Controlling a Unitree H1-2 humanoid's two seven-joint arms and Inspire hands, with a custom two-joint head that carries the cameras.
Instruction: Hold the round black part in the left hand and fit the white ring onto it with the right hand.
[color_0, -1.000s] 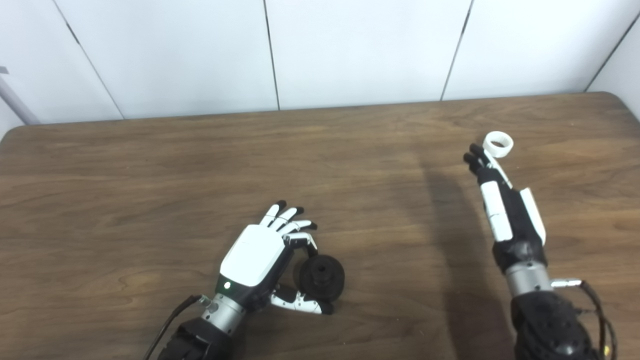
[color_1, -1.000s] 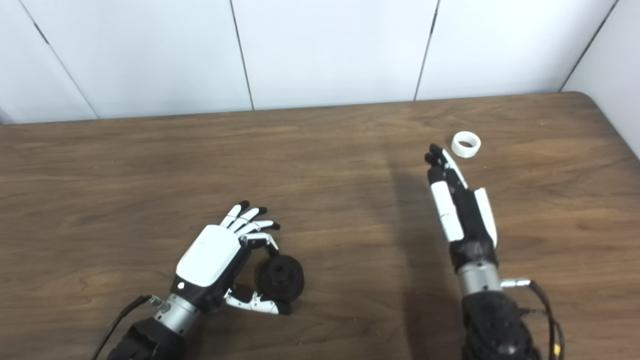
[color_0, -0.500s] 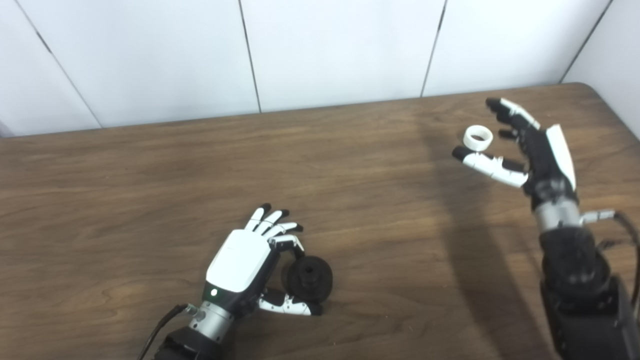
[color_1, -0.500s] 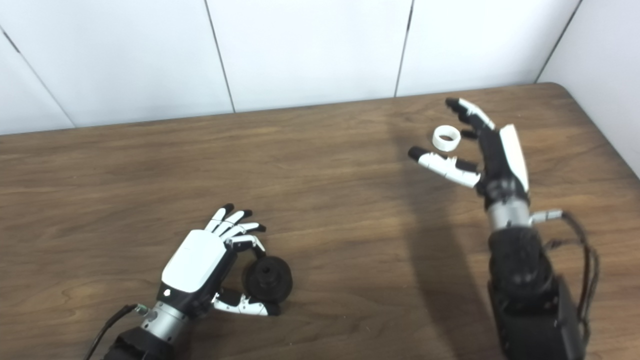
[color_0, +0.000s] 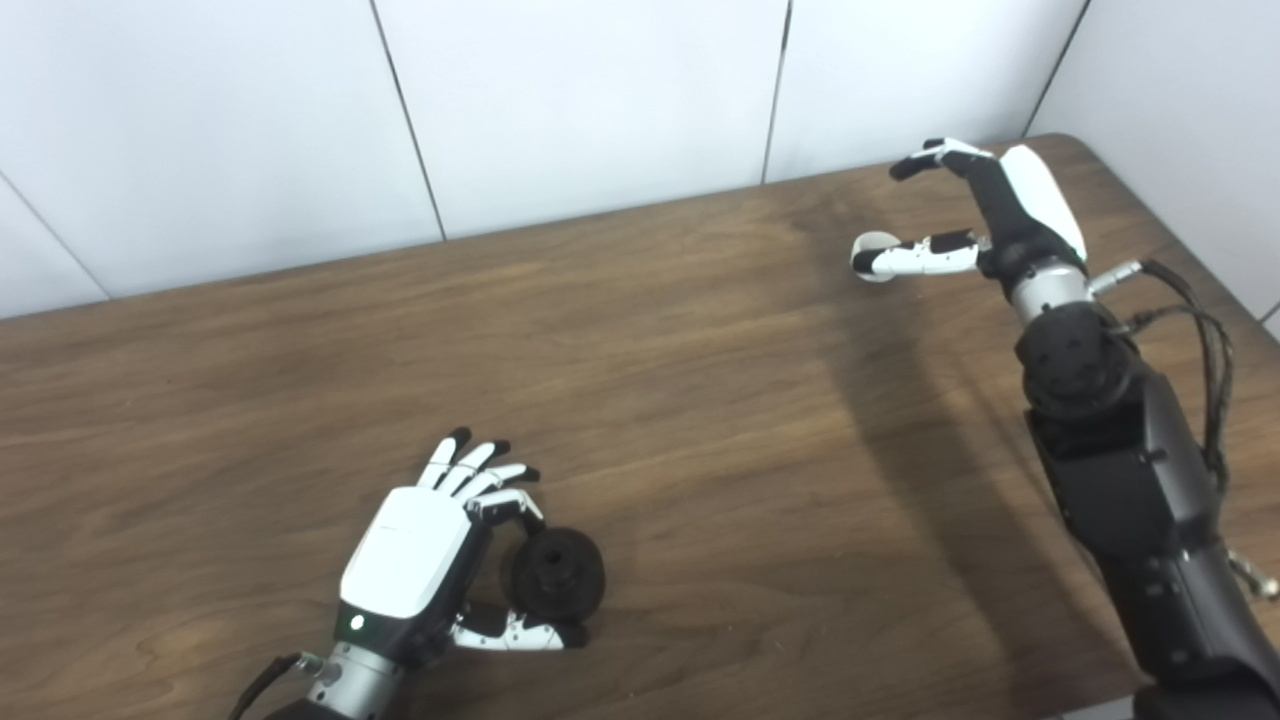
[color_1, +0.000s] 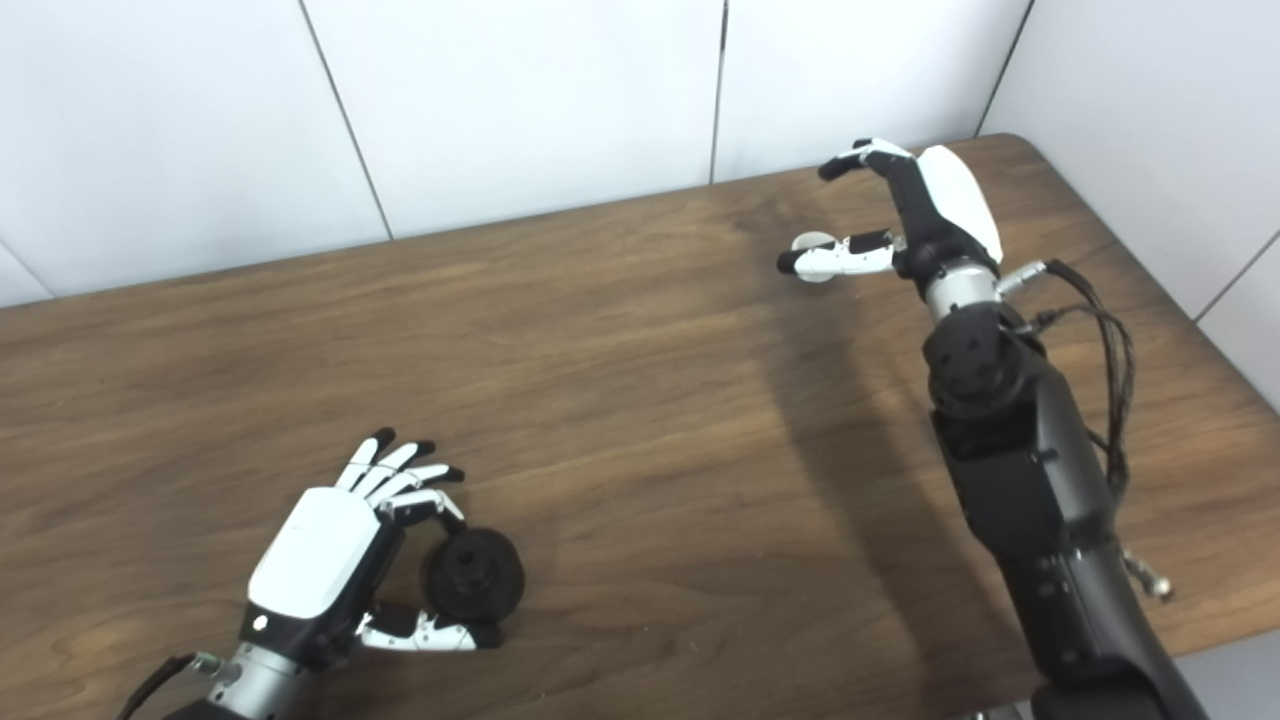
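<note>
1. Left eye view. Round black part sits near the front-left of the wooden table, lying roughly flat, its flat face with the centre hole turned up toward the camera; its axis runs steeply up from the tabletop.
2. Left hand grips the round black part, a finger curled at the far rim and the thumb at the near rim. The other fingers fan out, touching nothing. Whether the part rests on the wood or hangs just clear of it cannot be told.
3. White ring is at the far right of the table, mostly hidden behind the thumb tip of the right hand; only a pale curved edge shows, so its orientation is unclear.
4. Right hand is spread, fingers arched above the ring and apart from the thumb. Contact with the ring cannot be made out; no grasp is visible.
5. Right eye view. Same layout. White ring again shows only as a sliver behind the thumb. The right forearm is cut off at the bottom edge; the left wrist too.
</note>
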